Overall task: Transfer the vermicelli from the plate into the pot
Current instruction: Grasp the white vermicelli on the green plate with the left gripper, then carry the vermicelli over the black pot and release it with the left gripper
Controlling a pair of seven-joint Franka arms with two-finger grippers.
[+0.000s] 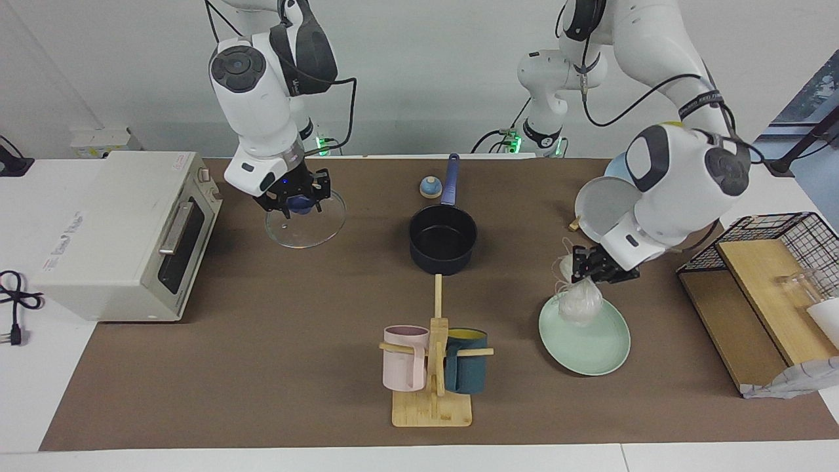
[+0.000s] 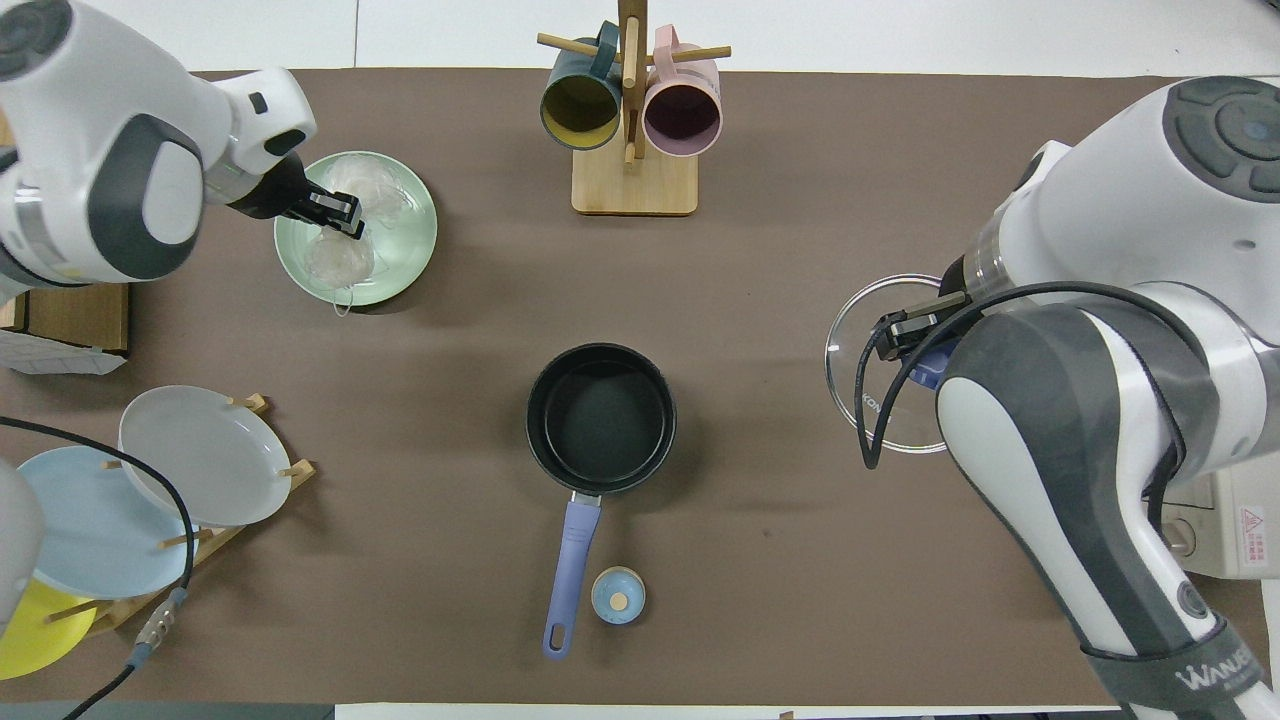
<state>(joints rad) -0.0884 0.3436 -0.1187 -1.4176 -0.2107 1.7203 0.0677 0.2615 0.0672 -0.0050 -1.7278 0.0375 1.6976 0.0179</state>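
The vermicelli (image 1: 580, 303) is a whitish clump hanging from my left gripper (image 1: 593, 270), which is shut on its strands. The clump hangs low over the rim of the mint-green plate (image 1: 590, 354) on the side nearer the robots. From overhead, the left gripper (image 2: 335, 212) is over the plate (image 2: 405, 250), with the vermicelli (image 2: 340, 258) under it. The navy pot (image 1: 443, 259) stands empty mid-table, its blue handle pointing at the robots; it also shows in the overhead view (image 2: 600, 415). My right gripper (image 1: 296, 200) is right at the blue knob of a glass lid (image 1: 305, 229).
A toaster oven (image 1: 124, 229) stands at the right arm's end. A mug rack (image 1: 436, 367) with pink and teal mugs stands farther from the robots than the pot. Upright plates in a rack (image 2: 200, 455) and a wire basket (image 1: 773, 262) are at the left arm's end. A small blue round object (image 2: 618, 595) lies beside the pot's handle.
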